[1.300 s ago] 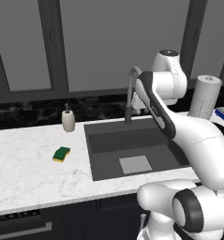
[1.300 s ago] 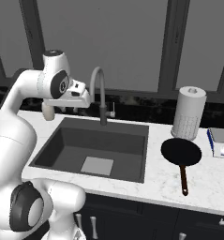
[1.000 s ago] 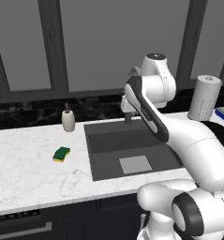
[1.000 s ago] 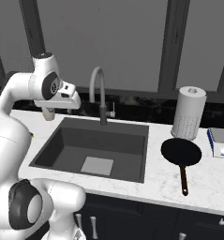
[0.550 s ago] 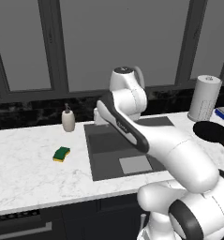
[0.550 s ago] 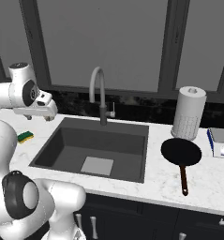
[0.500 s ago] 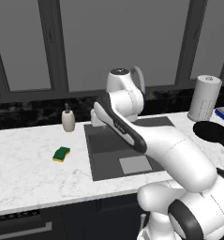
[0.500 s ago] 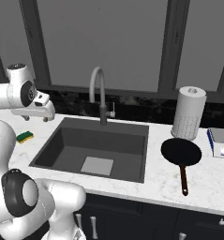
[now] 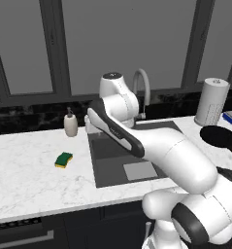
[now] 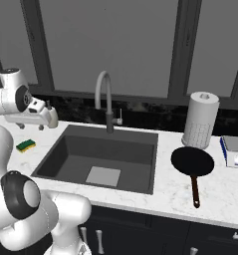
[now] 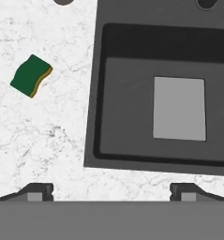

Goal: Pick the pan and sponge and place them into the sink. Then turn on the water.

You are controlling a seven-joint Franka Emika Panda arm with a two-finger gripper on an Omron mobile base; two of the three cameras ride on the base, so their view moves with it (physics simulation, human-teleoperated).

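Sponge (image 9: 63, 159), green over yellow, lies on the white marble counter (image 9: 25, 180) at the left centre of the left base view, well apart from the sink (image 9: 129, 158), whose dark basin fills the middle of that frame with a lighter square patch on its floor. In the hand view the sponge (image 11: 31, 76) sits at upper left, tilted, and the sink (image 11: 127, 136) takes the right side. At the bottom of that view the gripper (image 11: 111, 191) stands wide apart and holds nothing, its two dark tips far to either side. In the right base view the gripper (image 10: 47, 118) hangs at the left edge above the counter, near the sink's left rim. There the pan (image 10: 192, 162) rests on the counter at centre right, handle toward the lower edge, just in front of a paper towel roll (image 10: 200, 118). A soap dispenser (image 9: 70, 123) stands behind the sponge.
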